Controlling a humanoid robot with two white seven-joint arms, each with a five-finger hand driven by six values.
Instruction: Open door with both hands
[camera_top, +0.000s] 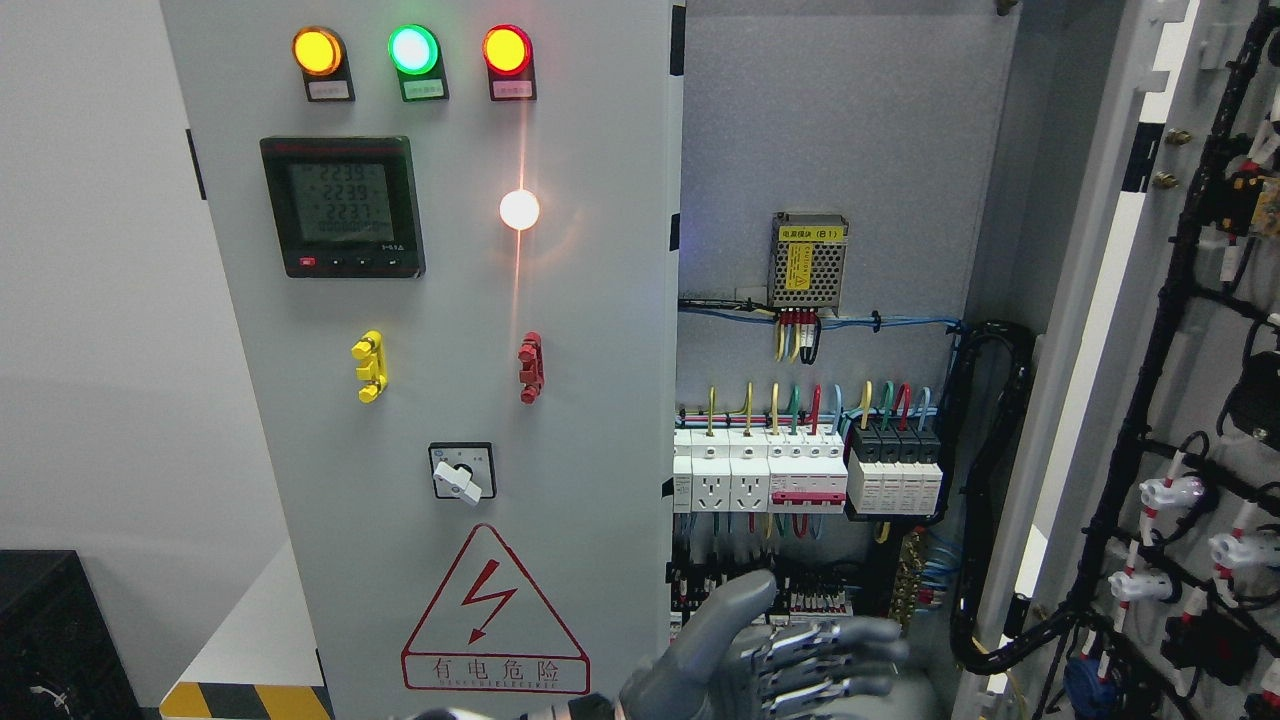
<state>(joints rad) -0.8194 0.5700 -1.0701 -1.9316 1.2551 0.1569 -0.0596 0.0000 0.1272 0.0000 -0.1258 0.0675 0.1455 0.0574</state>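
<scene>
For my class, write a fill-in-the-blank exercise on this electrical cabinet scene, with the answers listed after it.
1. Of the three indicator lamps at the top of the left door, the middle one glows ____.
2. The right door stands ____, showing wiring on its inner side.
3. The warning triangle holds a red ____ bolt.
4. The left hand has its fingers ____ and holds nothing.

Answers: green; open; lightning; spread
</scene>
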